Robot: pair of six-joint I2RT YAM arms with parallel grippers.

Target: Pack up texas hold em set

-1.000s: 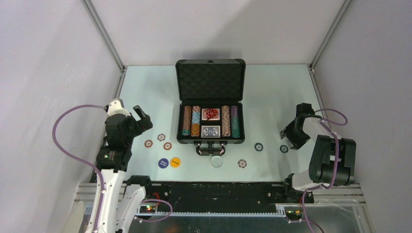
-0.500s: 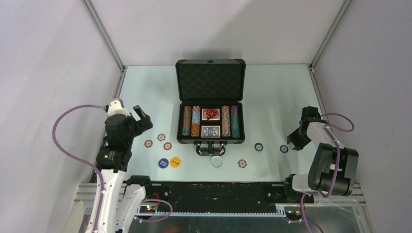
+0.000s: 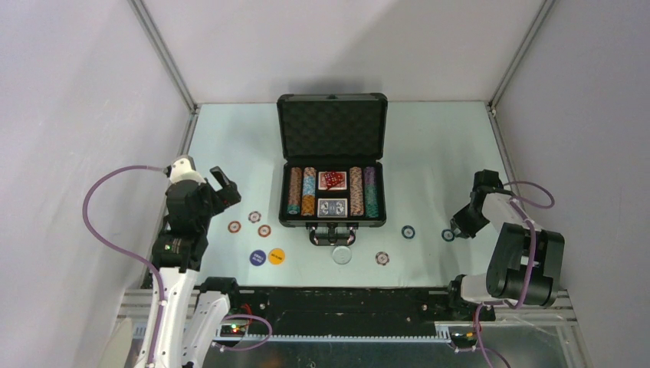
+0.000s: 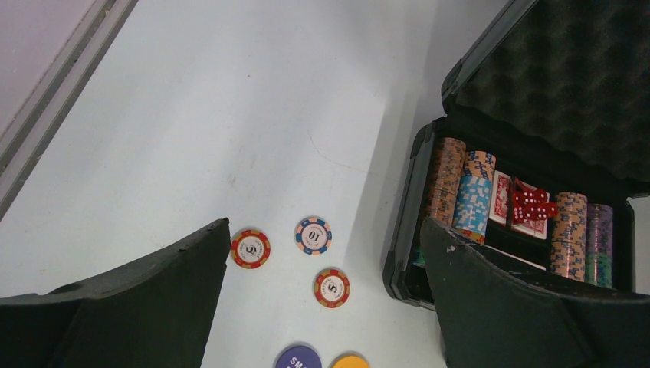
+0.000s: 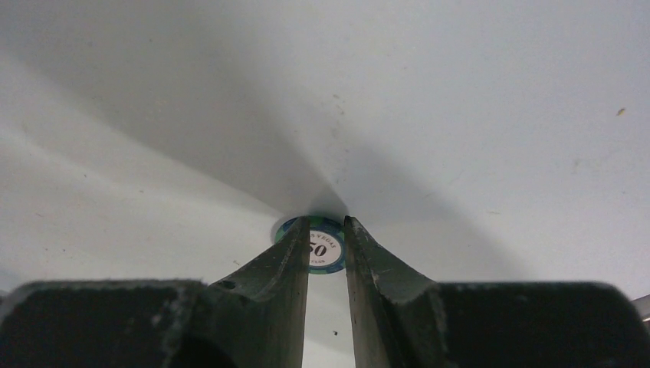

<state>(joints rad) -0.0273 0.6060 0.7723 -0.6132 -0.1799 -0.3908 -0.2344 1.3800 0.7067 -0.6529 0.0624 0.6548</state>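
Note:
The black case [image 3: 332,126] stands open at the table's middle, holding rows of striped chips [image 3: 301,192], red dice [image 3: 332,180] and a blue card deck [image 3: 333,207]. Loose chips lie left of it [image 3: 254,217] and in front right [image 3: 408,231]. Round buttons lie in front: blue [image 3: 257,257], yellow [image 3: 276,256], white [image 3: 342,254]. My right gripper [image 5: 327,222] is down at the table with a narrow gap, its tips over a flat blue-green 50 chip [image 5: 326,249]. My left gripper [image 4: 322,226] is wide open and empty above three loose chips [image 4: 331,287].
Metal frame rails run along the table's left [image 3: 184,130] and right [image 3: 498,138] edges. Another striped chip [image 3: 382,258] lies near the front edge. The case handle [image 3: 332,234] points toward the arms.
My right gripper has mostly closed over the blue-green chip at the right. The left arm has not moved.

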